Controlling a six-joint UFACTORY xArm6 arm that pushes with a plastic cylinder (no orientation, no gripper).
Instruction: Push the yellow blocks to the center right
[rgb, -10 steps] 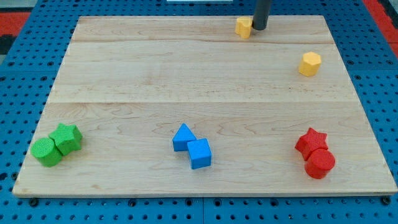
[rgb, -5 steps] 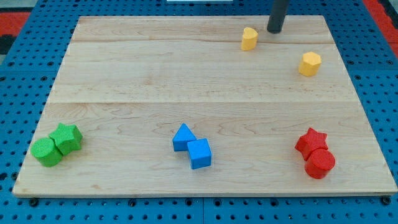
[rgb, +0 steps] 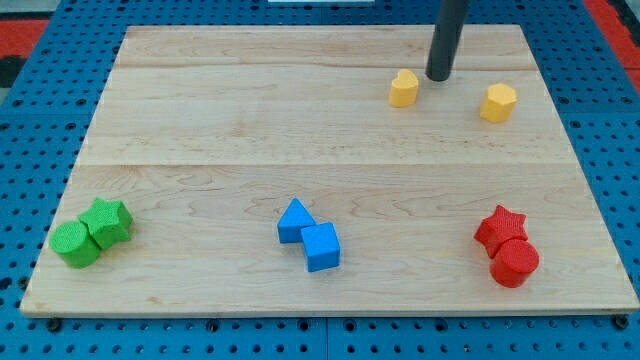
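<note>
Two yellow blocks lie near the view's top right of the wooden board (rgb: 250, 130). One yellow block (rgb: 403, 88) has a notched, heart-like top. The other is a yellow hexagon (rgb: 497, 103), further to the view's right. My tip (rgb: 438, 76) is the lower end of a dark rod coming down from the view's top. It stands between the two yellow blocks, just up and right of the notched one, with a small gap to it.
A blue triangle-like block (rgb: 294, 221) and a blue cube (rgb: 321, 247) touch at the bottom middle. A red star (rgb: 500, 227) and a red cylinder (rgb: 514, 263) sit at the bottom right. A green star (rgb: 108, 222) and a green cylinder (rgb: 75, 244) sit at the bottom left.
The notched yellow block has moved down the view and slightly right, away from the top edge. My tip has moved right and then down, staying beside it. The hexagon has not moved.
</note>
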